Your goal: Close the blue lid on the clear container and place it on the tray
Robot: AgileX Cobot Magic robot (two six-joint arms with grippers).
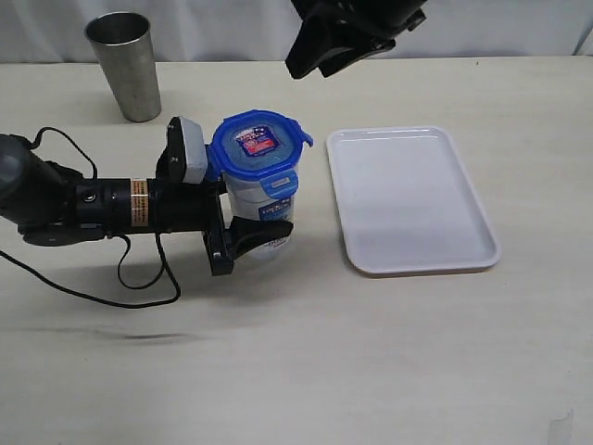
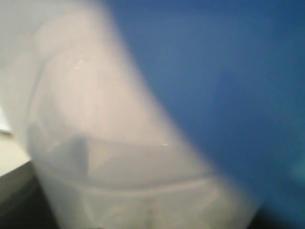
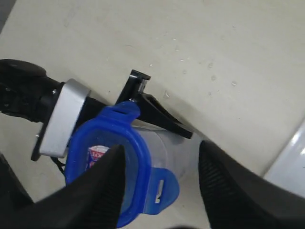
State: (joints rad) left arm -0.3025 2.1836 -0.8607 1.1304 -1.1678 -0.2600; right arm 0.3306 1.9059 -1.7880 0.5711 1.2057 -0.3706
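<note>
The clear container is held upright above the table just left of the tray. The blue lid sits on top of it; one flap hangs down at the front and another sticks out towards the tray. My left gripper reaches in from the left and is shut on the clear container's body, its near finger across the label. The left wrist view is a blur of container and lid. My right gripper hangs open high above, its fingers framing the lid from overhead.
A grey metal cup stands at the back left. The left arm's cable loops over the table beside the arm. A corner of the tray shows in the right wrist view.
</note>
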